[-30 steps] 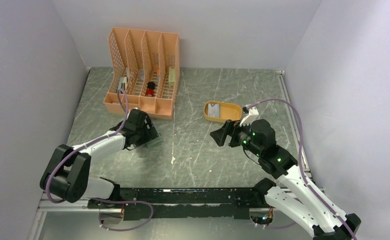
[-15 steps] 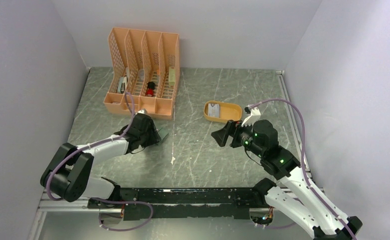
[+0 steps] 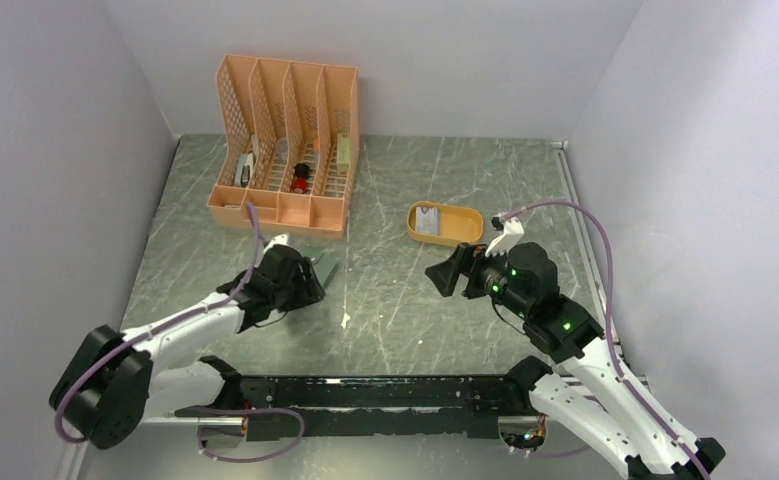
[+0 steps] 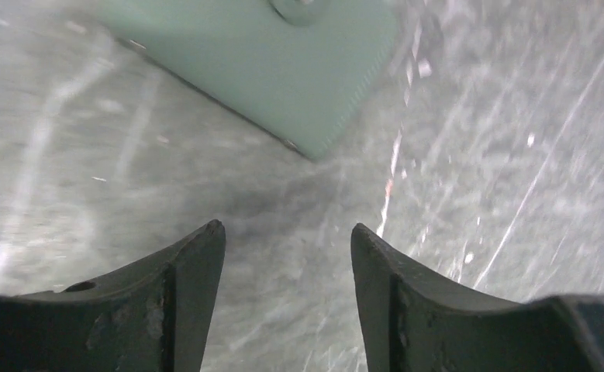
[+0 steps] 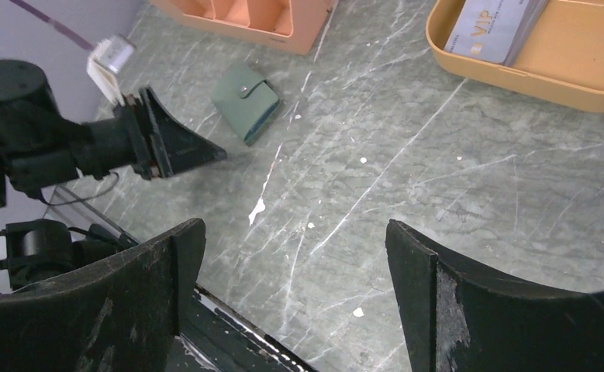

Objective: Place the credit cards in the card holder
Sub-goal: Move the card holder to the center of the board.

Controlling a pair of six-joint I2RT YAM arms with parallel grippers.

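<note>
The sage-green card holder (image 4: 283,54) lies closed and flat on the table, snap tab up. It also shows in the top view (image 3: 327,268) and the right wrist view (image 5: 246,101). My left gripper (image 4: 287,232) is open and empty, just short of its near corner; in the top view (image 3: 310,282) it sits left of the holder. The credit cards (image 3: 427,222) lie stacked in the mustard-yellow tray (image 3: 468,232), pale grey in the right wrist view (image 5: 492,27). My right gripper (image 3: 443,275) is open and empty above the table, near the tray.
The peach lattice organizer (image 3: 285,130) stands at the back left with small items in its slots. The tray's rim (image 5: 531,77) is at the upper right of the right wrist view. White specks (image 3: 345,320) lie mid-table. The black rail (image 3: 365,390) runs along the near edge.
My left gripper, earlier over the card holder, has drawn back toward the near edge, and the holder now lies uncovered just ahead of it. The right gripper has barely shifted.
</note>
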